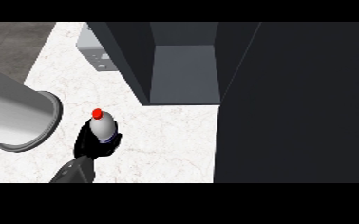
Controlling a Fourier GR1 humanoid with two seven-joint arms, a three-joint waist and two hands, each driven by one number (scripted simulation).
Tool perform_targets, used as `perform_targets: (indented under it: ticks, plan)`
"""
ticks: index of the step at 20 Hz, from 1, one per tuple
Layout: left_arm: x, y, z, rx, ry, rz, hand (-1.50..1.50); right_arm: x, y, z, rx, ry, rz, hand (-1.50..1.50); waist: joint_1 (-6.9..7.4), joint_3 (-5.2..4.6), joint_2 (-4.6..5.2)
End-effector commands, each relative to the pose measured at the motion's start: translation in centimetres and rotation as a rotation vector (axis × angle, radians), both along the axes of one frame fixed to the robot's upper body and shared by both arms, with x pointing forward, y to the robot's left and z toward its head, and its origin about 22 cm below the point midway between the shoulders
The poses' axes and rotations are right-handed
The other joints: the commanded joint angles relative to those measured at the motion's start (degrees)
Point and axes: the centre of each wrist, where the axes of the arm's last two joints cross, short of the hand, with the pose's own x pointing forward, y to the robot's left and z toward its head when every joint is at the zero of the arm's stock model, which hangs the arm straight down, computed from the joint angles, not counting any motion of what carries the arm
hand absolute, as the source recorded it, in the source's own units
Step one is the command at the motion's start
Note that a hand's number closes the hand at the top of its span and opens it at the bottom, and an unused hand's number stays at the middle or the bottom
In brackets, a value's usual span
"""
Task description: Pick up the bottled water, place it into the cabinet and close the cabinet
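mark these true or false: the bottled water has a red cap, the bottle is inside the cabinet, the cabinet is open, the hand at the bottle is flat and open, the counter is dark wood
1. The bottled water has a red cap. True.
2. The bottle is inside the cabinet. False: it is outside, over the counter in front of the cabinet, held in the right hand.
3. The cabinet is open. True: its interior shows.
4. The hand at the bottle is flat and open. False: its fingers curl round the bottle.
5. The counter is dark wood. False: it is pale and marbled.
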Motion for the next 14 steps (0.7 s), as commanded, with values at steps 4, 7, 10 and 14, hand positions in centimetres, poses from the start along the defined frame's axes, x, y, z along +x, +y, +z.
perform_targets:
  ticks: [4, 7, 10, 14]
  plan:
    - [-0.8, 1.4, 0.2, -0.059, -0.073, 0.005, 1.50, 0.6, 1.3, 1.7, 0.011, 0.006, -0.016, -1.50, 0.39, -0.05, 0.11]
    - [0.5, 3.5, 1.5, -0.103, -0.079, 0.018, 1.50, 0.6, 2.4, -1.3, -0.004, -0.003, 0.019, -1.50, -0.04, -0.07, 0.19]
    - [0.0, 2.8, 1.7, -0.114, -0.076, -0.027, 1.50, 1.6, 1.4, -1.9, -0.011, -0.006, -0.005, -1.50, 0.92, 0.04, -0.07]
    - [0.1, 1.4, 1.9, -0.110, -0.076, -0.023, 1.50, -0.7, 0.8, -1.5, 0.025, 0.000, -0.001, -1.50, 0.39, 0.01, -0.03]
